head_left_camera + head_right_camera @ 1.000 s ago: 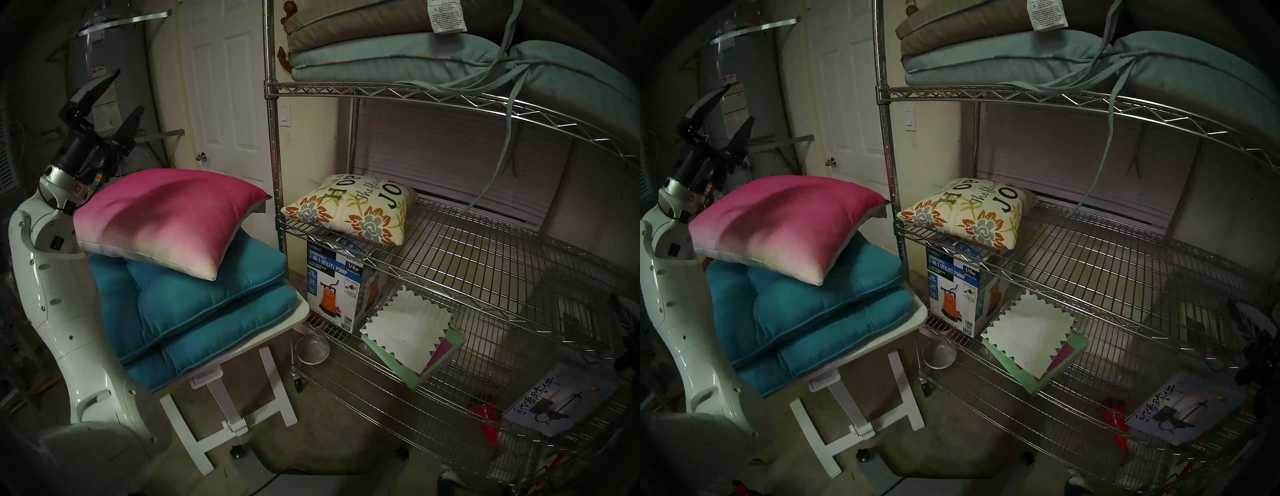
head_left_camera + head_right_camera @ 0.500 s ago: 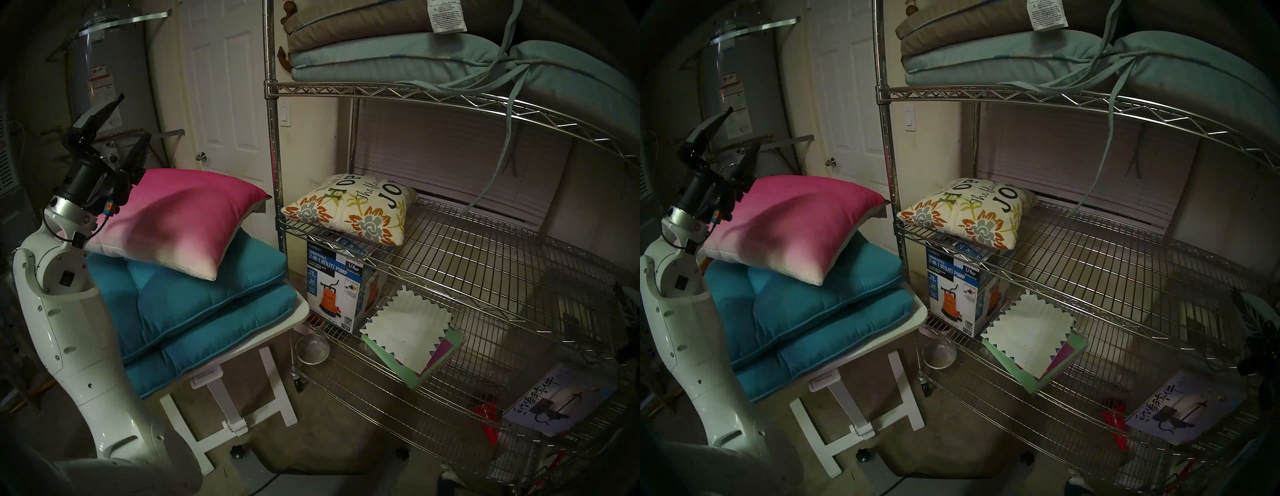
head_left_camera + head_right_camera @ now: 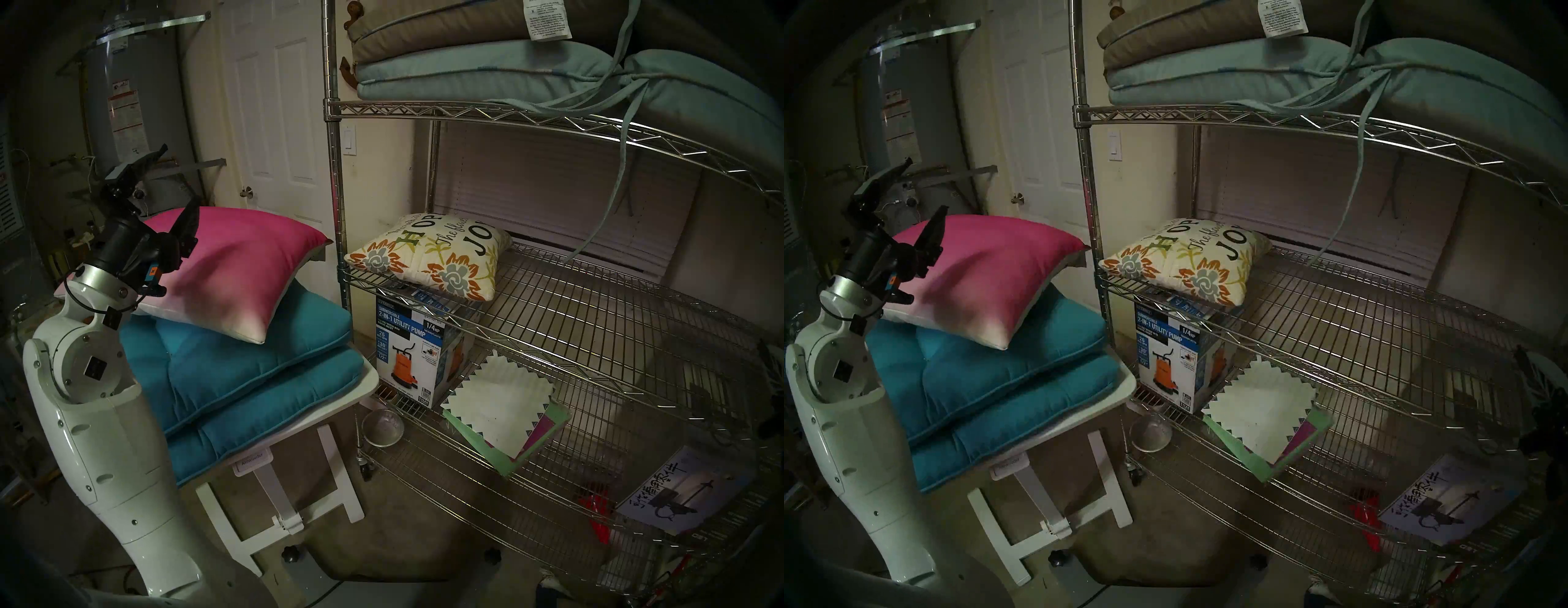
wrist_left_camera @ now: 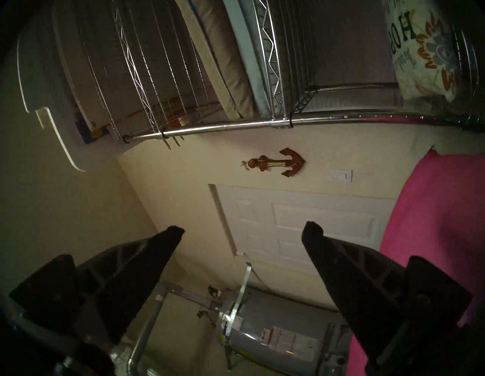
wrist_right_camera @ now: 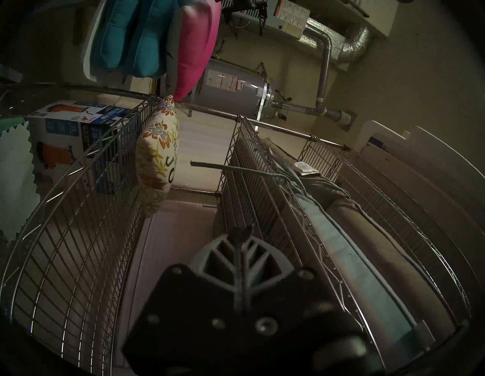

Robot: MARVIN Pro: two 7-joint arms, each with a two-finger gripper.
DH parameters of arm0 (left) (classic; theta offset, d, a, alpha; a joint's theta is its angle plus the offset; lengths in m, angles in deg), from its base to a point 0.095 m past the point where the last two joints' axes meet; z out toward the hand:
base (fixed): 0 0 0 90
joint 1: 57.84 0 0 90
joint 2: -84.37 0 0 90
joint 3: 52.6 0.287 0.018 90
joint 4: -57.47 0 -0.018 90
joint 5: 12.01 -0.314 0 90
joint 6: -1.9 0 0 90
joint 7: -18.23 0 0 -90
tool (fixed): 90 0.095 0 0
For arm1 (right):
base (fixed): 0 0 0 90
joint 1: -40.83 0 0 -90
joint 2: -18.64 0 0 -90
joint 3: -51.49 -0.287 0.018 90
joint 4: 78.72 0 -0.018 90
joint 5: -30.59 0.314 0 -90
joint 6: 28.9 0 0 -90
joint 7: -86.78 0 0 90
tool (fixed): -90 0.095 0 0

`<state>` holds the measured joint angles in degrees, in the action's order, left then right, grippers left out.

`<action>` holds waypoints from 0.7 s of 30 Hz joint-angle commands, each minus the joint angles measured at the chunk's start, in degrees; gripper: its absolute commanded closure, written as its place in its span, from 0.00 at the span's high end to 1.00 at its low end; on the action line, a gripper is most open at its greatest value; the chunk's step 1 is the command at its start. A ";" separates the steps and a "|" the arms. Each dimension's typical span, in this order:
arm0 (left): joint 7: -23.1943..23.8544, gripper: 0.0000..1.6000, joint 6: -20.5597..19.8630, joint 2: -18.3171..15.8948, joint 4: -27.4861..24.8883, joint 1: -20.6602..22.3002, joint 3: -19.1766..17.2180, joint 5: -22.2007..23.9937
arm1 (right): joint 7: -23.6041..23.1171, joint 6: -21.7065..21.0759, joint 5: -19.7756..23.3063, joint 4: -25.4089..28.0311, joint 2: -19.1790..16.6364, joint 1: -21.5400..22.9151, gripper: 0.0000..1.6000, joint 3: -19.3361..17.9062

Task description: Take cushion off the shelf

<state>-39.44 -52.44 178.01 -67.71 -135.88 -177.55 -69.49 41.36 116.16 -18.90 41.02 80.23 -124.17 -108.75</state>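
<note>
Resting on the middle tier of the shelf, at its left end beside the front post, lies the floral cushion — untouched by either arm. The left gripper hovers over the back left corner of the pink pillow, its jaws spread wide with nothing between them. That pillow tops two teal cushions stacked on the white counter, just left of the shelf. The right gripper — jaws pressed together, empty — points between the shelf's tiers, well apart from the floral cushion.
</note>
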 commanded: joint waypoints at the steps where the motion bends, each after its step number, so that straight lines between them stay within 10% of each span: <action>1: 3.36 1.00 -4.79 1.35 -3.13 -3.12 3.28 0.96 | 4.18 -0.07 -1.89 -0.31 -0.68 0.00 0.00 0.01; 21: 5.78 1.00 -13.83 1.16 -3.93 -5.11 15.49 -5.30 | 9.94 -0.07 -7.71 -1.43 -1.40 0.00 0.00 0.39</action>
<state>-32.66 -63.57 179.37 -70.40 -141.73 -165.54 -73.11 46.28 116.17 -26.74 39.45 79.03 -124.17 -108.33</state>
